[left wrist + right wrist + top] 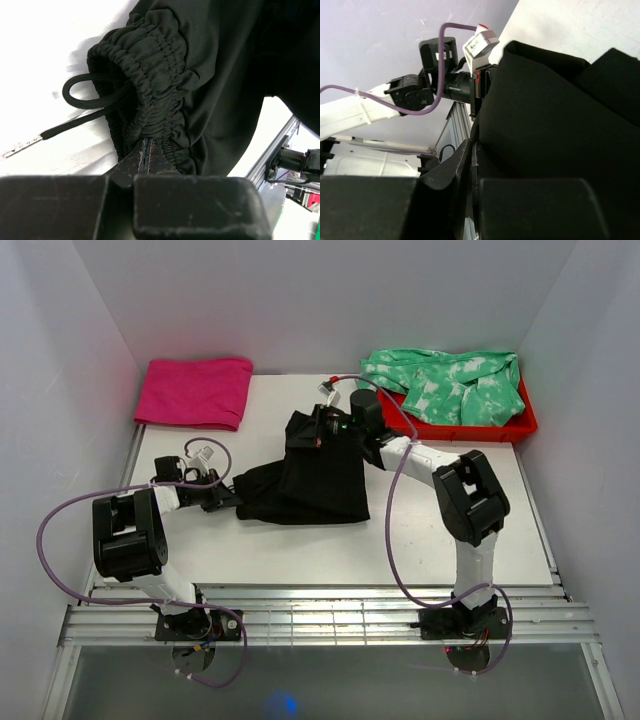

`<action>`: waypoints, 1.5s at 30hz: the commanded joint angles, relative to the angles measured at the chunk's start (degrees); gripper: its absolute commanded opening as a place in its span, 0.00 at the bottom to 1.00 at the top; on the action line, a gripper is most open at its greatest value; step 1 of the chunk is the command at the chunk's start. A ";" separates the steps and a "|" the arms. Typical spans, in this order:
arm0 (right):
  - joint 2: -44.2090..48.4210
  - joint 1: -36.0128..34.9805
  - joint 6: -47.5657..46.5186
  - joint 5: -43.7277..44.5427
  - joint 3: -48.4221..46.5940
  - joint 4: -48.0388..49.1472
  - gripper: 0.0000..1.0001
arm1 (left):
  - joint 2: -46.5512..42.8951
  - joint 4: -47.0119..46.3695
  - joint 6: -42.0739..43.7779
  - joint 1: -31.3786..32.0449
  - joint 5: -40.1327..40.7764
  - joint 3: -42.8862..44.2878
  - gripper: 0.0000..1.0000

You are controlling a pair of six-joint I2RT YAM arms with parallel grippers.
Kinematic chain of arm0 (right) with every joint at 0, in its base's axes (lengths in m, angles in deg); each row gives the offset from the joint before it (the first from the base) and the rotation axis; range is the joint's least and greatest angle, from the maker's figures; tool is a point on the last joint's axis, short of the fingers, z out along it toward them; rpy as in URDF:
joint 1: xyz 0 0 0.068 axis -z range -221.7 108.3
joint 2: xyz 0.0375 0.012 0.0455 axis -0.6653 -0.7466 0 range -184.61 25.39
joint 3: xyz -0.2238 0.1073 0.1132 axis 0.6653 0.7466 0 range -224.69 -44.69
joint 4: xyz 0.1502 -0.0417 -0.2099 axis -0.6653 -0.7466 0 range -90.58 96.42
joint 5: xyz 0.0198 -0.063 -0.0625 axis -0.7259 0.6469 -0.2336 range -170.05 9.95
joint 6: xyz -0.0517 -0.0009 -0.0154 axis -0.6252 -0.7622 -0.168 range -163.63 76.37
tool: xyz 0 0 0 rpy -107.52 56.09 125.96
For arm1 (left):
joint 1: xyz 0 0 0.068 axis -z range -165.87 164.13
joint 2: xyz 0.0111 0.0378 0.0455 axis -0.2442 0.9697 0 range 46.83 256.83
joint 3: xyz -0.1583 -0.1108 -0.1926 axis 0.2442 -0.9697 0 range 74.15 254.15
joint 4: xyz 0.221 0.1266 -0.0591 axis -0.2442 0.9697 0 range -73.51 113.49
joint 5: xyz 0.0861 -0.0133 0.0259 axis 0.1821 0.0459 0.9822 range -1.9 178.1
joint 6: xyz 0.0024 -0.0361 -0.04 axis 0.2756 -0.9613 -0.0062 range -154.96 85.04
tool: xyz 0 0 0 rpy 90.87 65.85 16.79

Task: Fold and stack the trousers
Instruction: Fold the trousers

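The black trousers (310, 480) lie bunched in the middle of the white table. My left gripper (228, 500) is shut on their gathered elastic waistband (160, 75) at the garment's left end; its drawstring (85, 100) loops onto the table. My right gripper (322, 432) is shut on the fabric (555, 115) at the far top edge and holds that part lifted, so the cloth hangs down from it. In the right wrist view the left arm (410, 95) shows beyond the fabric.
A folded magenta-pink cloth (195, 392) lies at the back left. A red tray (520, 425) at the back right holds a green-and-white tie-dye garment (450, 380). The metal rail (330, 615) runs along the near edge.
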 commanded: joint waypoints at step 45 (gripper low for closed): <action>-29.45 -15.37 19.36 9.80 -20.13 2.49 0.08 | 5.23 0.58 1.65 1.88 0.08 0.47 0.03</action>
